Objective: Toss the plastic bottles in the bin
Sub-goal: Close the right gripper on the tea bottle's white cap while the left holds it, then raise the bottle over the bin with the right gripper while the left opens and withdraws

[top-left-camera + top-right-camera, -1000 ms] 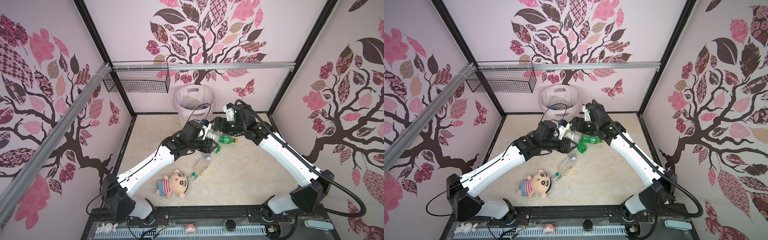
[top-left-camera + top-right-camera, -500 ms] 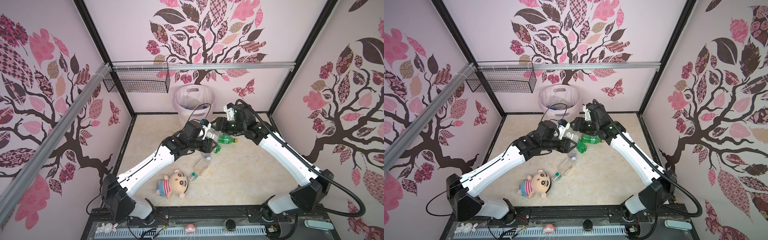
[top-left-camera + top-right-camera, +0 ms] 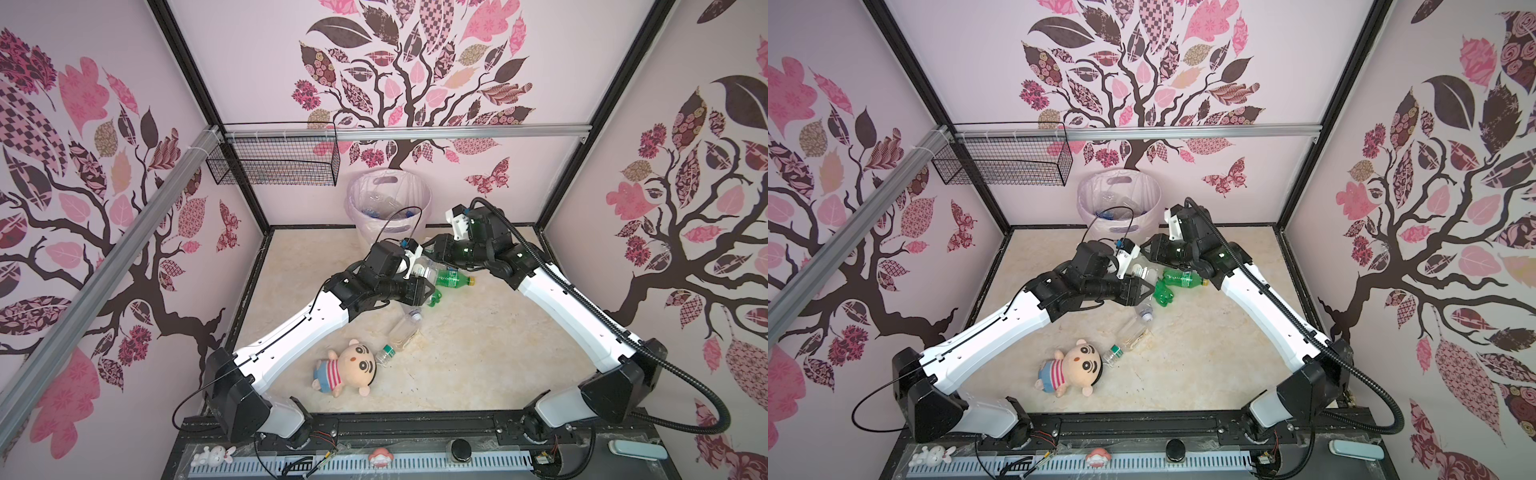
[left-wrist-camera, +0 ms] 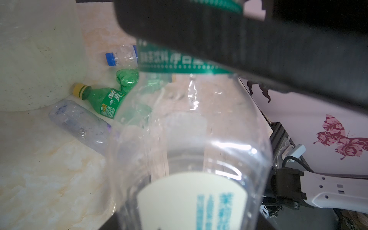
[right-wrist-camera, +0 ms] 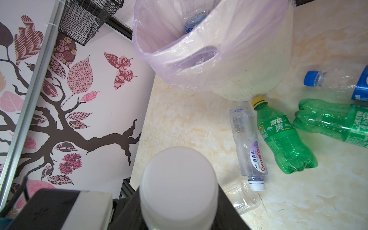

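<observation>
Left claw pinches a clear bottle (right claw, I cannot tell). Twelve-o'clock bin holds a few; several litter my desk.

Plush doll, loose bottle — bin beyond
</observation>
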Controlling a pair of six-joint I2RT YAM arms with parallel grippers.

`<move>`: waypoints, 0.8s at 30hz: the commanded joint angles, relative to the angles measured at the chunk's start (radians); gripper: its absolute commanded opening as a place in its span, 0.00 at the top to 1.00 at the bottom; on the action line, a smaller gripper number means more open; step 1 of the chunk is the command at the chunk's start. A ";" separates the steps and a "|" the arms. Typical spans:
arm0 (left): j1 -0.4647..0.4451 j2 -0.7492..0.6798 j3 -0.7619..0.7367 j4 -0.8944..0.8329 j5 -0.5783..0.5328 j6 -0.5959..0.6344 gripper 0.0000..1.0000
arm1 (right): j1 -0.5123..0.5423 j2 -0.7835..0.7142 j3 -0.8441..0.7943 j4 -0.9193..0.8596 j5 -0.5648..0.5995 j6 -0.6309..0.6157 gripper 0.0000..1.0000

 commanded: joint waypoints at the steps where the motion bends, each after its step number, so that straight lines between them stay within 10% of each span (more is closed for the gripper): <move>1: -0.003 -0.012 0.064 0.006 -0.024 -0.001 0.42 | -0.007 0.011 0.003 0.001 -0.011 0.011 0.69; 24: 0.004 -0.026 0.205 -0.138 -0.156 0.051 0.10 | -0.023 -0.036 0.047 0.141 0.146 -0.063 0.76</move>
